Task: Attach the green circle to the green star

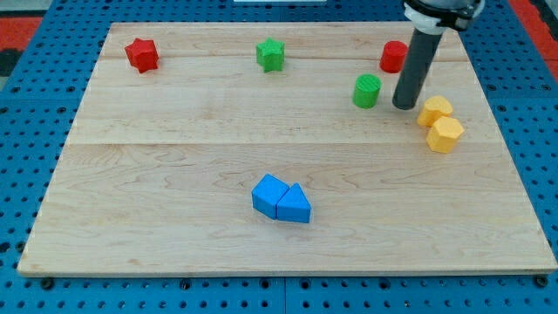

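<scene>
Eight small coloured blocks sit on the pale wooden tabletop (pixel 174 174), which rests on a blue perforated base (pixel 26 157). Up toward the view's top right, the arm's straight dark rod comes straight down, and my tip (pixel 404 106) touches the wood just to the right of the green circle block (pixel 367 91), with a narrow gap between them. That green cylinder stands upright, well apart from the green star block (pixel 271 55), which lies farther to the view's left and a little nearer the top edge. No claw is fitted to this arm, so there is nothing released or clenched to report; the rod simply ends in its blunt tip. Behind the rod, near the top edge, a red cylinder block (pixel 392 57) stands partly hidden by it. Just to the right of the tip lie two yellow blocks, the upper yellow block (pixel 435 110) touching the lower yellow hexagon block (pixel 445 134); the upper one's exact shape is hard to make out. At the view's top left corner a red star-like block (pixel 141 55) sits alone. Near the bottom centre, a blue cube-like block (pixel 269 194) and a blue triangle block (pixel 296 206) press against each other.
</scene>
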Robot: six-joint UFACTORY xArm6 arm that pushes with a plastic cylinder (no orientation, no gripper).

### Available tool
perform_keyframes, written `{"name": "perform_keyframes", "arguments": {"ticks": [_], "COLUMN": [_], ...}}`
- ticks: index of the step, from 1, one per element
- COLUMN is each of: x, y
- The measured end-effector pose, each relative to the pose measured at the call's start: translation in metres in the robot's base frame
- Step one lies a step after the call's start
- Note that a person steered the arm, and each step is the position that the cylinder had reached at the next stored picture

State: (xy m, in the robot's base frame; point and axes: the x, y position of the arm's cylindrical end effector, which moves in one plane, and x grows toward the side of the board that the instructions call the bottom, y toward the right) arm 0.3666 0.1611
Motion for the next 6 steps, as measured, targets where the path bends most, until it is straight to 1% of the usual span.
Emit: {"name": "perform_keyframes", "arguments": {"ticks": [1,2,3,4,5,6], "x": [-0.03,-0.036,-0.029,-0.031,-0.055,-0.078], "y": [-0.076,-0.111,-0.134,-0.184,-0.2,-0.185]}}
